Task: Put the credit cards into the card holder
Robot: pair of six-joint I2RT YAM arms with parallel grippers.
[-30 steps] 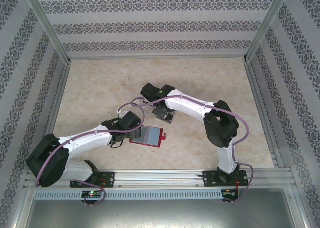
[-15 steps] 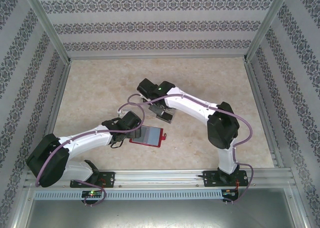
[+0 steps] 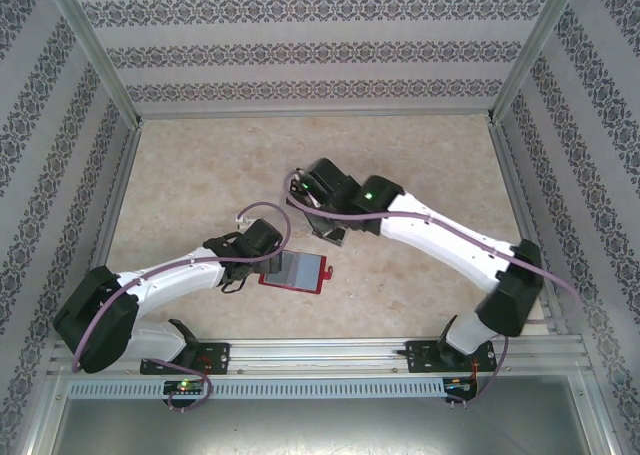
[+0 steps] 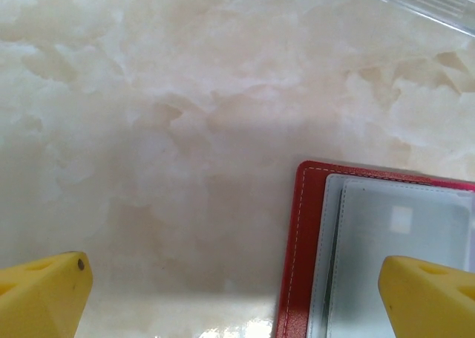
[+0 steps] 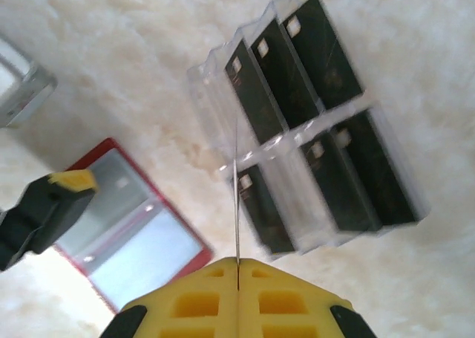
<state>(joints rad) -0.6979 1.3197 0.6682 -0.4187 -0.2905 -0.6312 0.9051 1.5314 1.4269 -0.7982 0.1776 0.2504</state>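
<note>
My left claw (image 4: pixel 237 290) gapes wide astride the card holder (image 4: pixel 295 256), which is mostly cut off. My right claw (image 5: pixel 237 267) pinches a credit card (image 5: pixel 237 197), seen edge-on as a mere sliver.

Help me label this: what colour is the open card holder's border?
Red with pale stitching; the card holder shows best in the left wrist view.
</note>
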